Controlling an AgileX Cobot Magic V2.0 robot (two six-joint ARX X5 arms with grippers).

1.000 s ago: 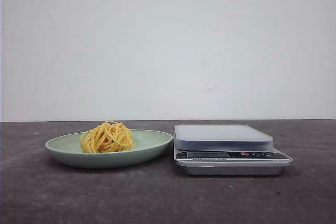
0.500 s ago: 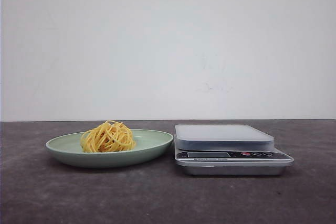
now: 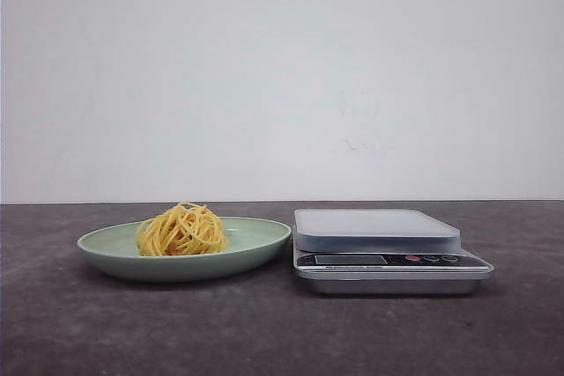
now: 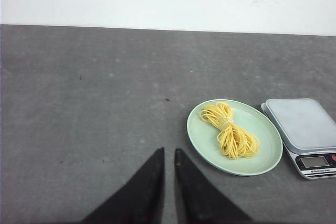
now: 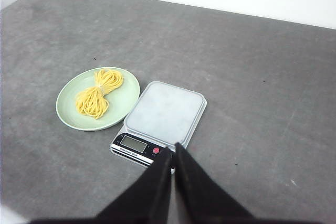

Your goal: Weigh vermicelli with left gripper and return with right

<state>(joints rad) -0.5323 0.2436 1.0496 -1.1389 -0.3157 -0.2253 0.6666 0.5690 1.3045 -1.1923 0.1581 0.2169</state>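
A plain white wall (image 3: 282, 77) rises behind the dark grey, faintly mottled table (image 3: 264, 332).

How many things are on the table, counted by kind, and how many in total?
Vermicelli bundle: 1
Pale green plate: 1
Kitchen scale: 1
Total: 3

The long bundle of thin yellow-orange vermicelli strands (image 3: 181, 231) lies on a pale green plate (image 3: 256, 244). The flat kitchen scale (image 3: 388, 257) is silver-grey with a black panel and red button. The tabletop (image 3: 264, 332) is mottled dark grey, the wall (image 3: 282, 77) white.
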